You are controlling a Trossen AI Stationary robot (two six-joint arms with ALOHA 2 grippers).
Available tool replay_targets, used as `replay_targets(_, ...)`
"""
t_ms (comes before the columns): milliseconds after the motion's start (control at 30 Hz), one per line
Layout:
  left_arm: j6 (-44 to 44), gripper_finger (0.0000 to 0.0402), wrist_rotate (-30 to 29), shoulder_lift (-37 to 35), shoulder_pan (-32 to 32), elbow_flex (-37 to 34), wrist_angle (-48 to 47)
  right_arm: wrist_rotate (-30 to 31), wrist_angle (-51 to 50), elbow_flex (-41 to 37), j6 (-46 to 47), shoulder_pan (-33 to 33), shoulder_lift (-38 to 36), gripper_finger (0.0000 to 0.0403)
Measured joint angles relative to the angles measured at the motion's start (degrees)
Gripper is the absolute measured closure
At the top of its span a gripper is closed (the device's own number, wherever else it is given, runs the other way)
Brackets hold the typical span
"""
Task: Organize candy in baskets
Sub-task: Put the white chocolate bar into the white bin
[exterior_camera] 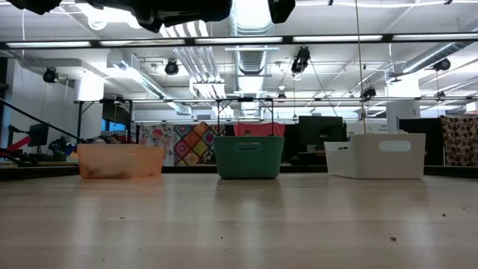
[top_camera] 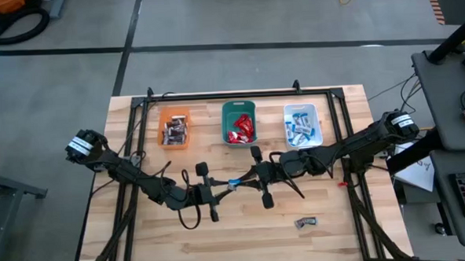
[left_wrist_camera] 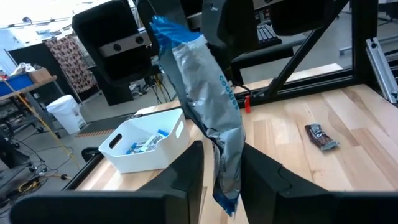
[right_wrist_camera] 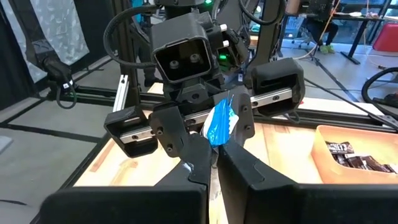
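Left gripper (top_camera: 220,195): we see fingers pinching 1 blue-and-white candy (left_wrist_camera: 208,106).
Right gripper (top_camera: 249,177): we see fingers clamping its other end.
Loose dark candy (top_camera: 305,222): print unreadable.

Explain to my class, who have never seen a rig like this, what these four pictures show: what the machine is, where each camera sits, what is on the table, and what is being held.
This is a robot with two dark arms at a wooden table. One camera looks straight down, one sits at table height, and one rides on each wrist.

At the table's far side stand three bins: the orange bin with dark candy, the teal bin with red candy, and the white bin with blue-and-white candy. One dark candy lies loose near the front edge.

In the middle, the left gripper and the right gripper meet, both pinching one blue-and-silver candy wrapper, as if passing it between them.
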Motion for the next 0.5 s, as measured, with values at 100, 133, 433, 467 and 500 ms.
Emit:
replay_targets(100, 0.0, 0.0325, -0.3, 0.0, 0.0, 0.0, -0.8, 0.0, -0.6, 0.0, -0.3, 0.0, -0.4, 0.0393)
replay_targets(133, 0.0, 0.0325, -0.9, 0.0, 0.0, 0.0, -0.8, 0.0, -0.9, 0.0, -0.3, 0.0, -0.5, 0.0393)
replay_targets(433, -1.5, 0.0313, -2.9, 0.0, -0.1, 0.0, -1.3, 0.6, -2.8, 0.0, -0.7, 0.0, -1.8, 0.0394)
replay_targets(467, -1.6, 0.0309, -2.9, 0.0, -0.1, 0.0, -1.4, 1.2, -3.0, 0.0, -0.8, 0.0, -2.0, 0.0394)
replay_targets(500, -1.9, 0.0304, -3.0, 0.0, -0.1, 0.0, -1.5, 2.0, -3.3, 0.0, -1.1, 0.0, -2.2, 0.0394)
